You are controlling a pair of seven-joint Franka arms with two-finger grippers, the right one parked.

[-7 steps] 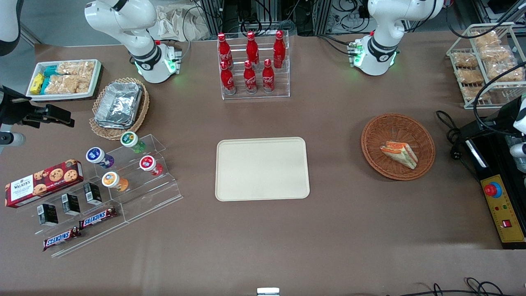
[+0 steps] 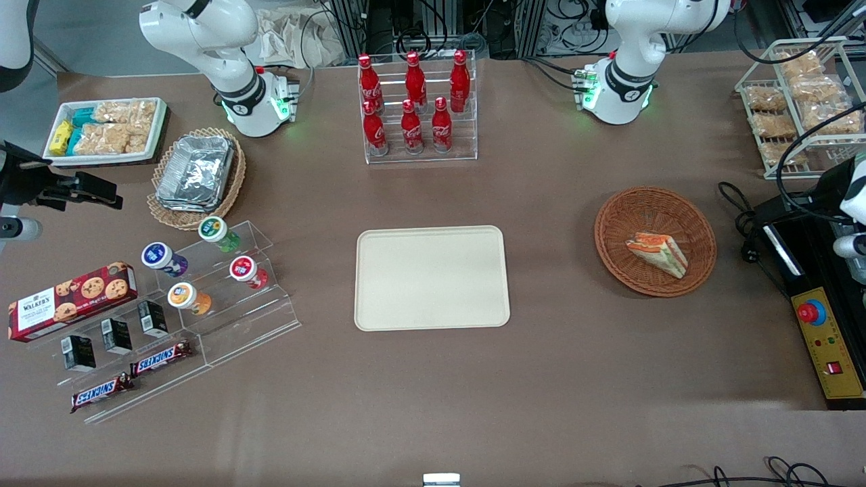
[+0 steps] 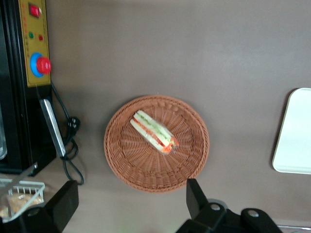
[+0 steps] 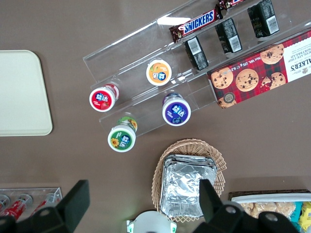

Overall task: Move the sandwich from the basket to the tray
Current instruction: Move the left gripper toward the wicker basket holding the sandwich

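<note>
The sandwich, a white-bread wedge with orange and green layers, lies in the round reddish-brown basket toward the working arm's end of the table. The cream tray lies flat mid-table with nothing on it. In the left wrist view my gripper hangs high above the table, open, its fingers spread wide with nothing between them. It looks down on the basket, the sandwich and one edge of the tray. In the front view the wrist and gripper show, at the picture's edge.
A black and yellow control box with a red stop button and black cables lie beside the basket. A wire rack of bagged snacks and a rack of cola bottles stand farther from the camera. Snack displays fill the parked arm's end.
The working arm's wrist at the picture's edge has shifted very slightly. The sandwich, basket and tray have not moved.
</note>
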